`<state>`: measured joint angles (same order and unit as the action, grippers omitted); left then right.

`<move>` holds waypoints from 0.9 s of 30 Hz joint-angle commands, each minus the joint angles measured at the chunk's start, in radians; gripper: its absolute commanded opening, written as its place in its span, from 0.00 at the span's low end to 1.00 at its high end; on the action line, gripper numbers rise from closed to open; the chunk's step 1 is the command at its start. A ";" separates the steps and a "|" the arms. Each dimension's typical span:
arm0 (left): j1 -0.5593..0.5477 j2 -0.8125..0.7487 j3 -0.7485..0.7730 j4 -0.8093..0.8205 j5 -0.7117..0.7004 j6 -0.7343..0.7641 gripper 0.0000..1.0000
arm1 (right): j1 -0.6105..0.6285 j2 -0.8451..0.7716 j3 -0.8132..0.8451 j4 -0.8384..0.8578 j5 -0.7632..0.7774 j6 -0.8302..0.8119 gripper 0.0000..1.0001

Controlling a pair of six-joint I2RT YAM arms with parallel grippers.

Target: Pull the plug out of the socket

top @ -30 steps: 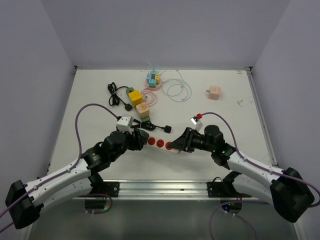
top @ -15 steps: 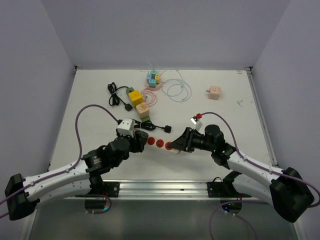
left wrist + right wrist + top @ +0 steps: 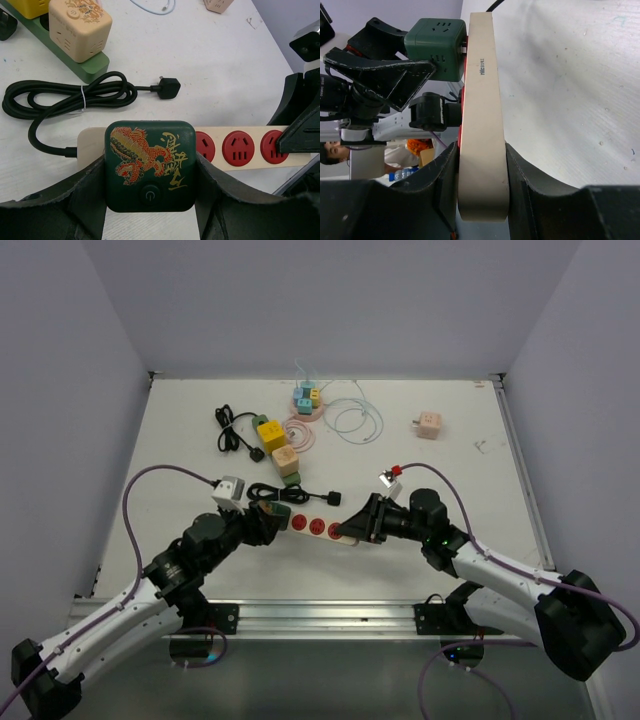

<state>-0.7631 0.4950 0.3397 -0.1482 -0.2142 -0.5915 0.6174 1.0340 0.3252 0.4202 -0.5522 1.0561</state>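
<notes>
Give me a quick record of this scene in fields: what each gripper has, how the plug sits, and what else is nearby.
left gripper: closed on the green cube plug
right gripper: clamped on one end of the beige power strip
plug state: a narrow gap shows between cube and strip
uncovered: three red sockets
nearby: coiled black cable

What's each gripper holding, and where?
Left gripper holds the green plug by its sides; right gripper clamps the strip at its end, across its thickness.
</notes>
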 commanded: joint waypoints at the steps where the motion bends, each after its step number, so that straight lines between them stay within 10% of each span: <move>1: 0.053 0.005 0.038 0.078 -0.159 0.044 0.00 | -0.059 0.005 -0.031 -0.138 0.080 -0.027 0.00; 9: 0.027 0.145 0.094 0.120 -0.197 0.143 0.00 | -0.058 -0.006 -0.017 -0.169 0.095 -0.033 0.00; 18: -0.249 0.321 0.170 0.081 -0.482 0.157 0.00 | -0.057 0.026 -0.014 -0.141 0.094 -0.024 0.00; 27: -0.139 0.084 0.091 0.064 -0.354 0.075 0.00 | -0.065 0.018 -0.034 -0.141 0.089 -0.027 0.00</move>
<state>-0.9955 0.6727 0.4332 -0.1211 -0.5705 -0.5117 0.5755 1.0466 0.3180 0.3439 -0.5339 1.0458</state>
